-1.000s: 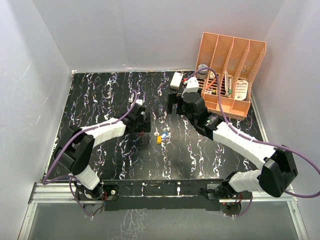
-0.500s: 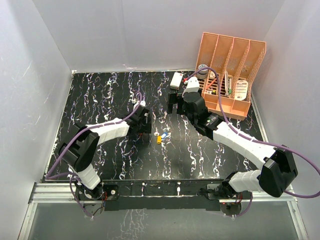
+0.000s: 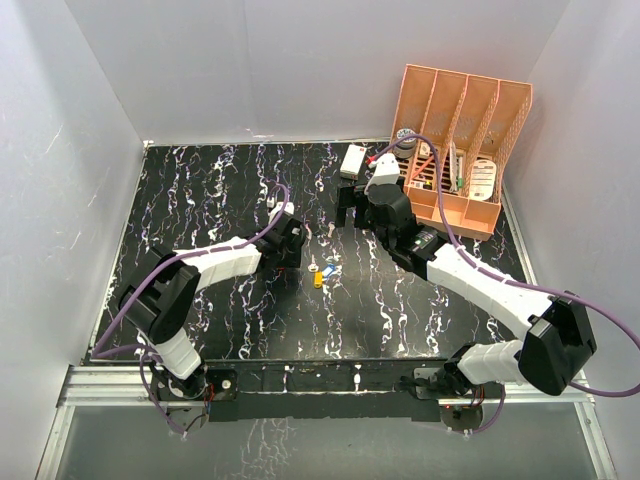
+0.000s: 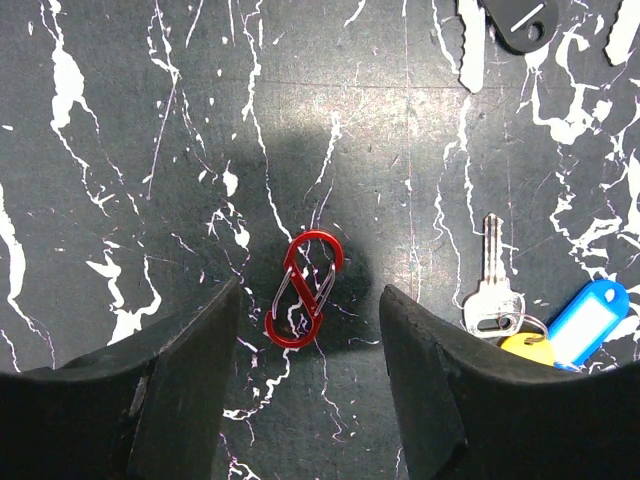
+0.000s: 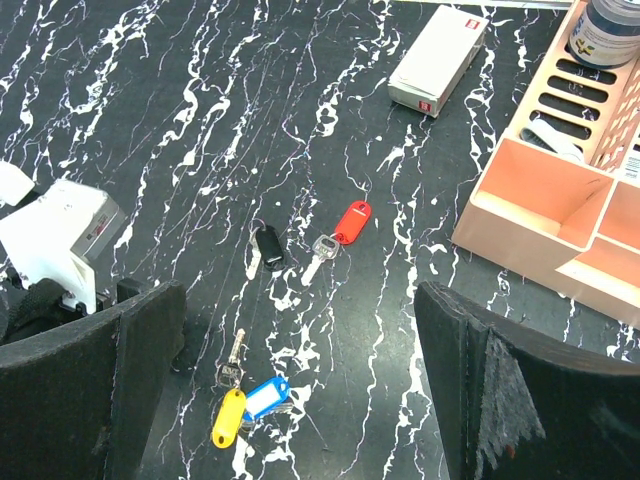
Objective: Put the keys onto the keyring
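Observation:
The keyring (image 4: pixel 305 290), a thin red clip-like loop, lies flat on the black marbled table, between my left gripper's (image 4: pixel 310 335) open jaws and untouched. To its right lie a silver key (image 4: pixel 491 285) with a yellow tag (image 4: pixel 527 347) and a blue tag (image 4: pixel 590 320). In the top view the left gripper (image 3: pixel 292 250) is just left of the yellow and blue tags (image 3: pixel 322 275). My right gripper (image 5: pixel 300 330) is open and empty, high above a red-tagged key (image 5: pixel 345 228), a black-headed key (image 5: pixel 268 245), and the yellow (image 5: pixel 228 417) and blue (image 5: pixel 265 397) tags.
A white rectangular box (image 3: pixel 352 160) lies at the back of the table. A pink slotted organizer (image 3: pixel 460 150) with small items stands at the back right. The right arm (image 3: pixel 470 275) stretches across the right half. White walls enclose the table.
My left gripper has closed partway. The right arm has not moved.

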You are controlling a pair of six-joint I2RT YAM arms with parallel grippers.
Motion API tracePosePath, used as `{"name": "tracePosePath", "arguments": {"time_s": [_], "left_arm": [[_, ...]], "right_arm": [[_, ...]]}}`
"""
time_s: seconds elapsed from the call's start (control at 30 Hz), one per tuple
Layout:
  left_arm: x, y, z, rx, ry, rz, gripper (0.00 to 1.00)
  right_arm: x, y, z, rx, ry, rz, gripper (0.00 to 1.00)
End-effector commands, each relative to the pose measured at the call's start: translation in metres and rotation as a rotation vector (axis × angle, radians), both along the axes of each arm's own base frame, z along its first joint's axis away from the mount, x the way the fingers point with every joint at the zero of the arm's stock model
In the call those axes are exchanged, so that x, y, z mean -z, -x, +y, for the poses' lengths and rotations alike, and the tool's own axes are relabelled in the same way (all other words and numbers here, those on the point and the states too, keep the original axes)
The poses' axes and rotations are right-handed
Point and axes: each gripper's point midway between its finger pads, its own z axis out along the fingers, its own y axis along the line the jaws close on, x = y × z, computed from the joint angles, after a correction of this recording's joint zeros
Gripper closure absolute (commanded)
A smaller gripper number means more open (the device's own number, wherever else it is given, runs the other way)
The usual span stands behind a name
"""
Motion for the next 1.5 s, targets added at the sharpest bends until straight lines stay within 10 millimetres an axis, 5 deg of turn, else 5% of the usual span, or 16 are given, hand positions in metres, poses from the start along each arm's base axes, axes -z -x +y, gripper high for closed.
{"name": "tracePosePath", "arguments": {"time_s": [0.0, 1.47], "left_arm": [[-0.002, -0.003, 0.000, -0.004, -0.018, -0.014, 0.45], [0.011, 0.002, 0.007, -0.005, -0.064, 0.014, 0.59]], "right_arm": [[-0.020, -0.001, -0.007, 0.024, -0.036, -0.058, 0.02], [-0.021, -0.001, -0.010, 0.027, -0.038, -0.059, 0.02]]}}
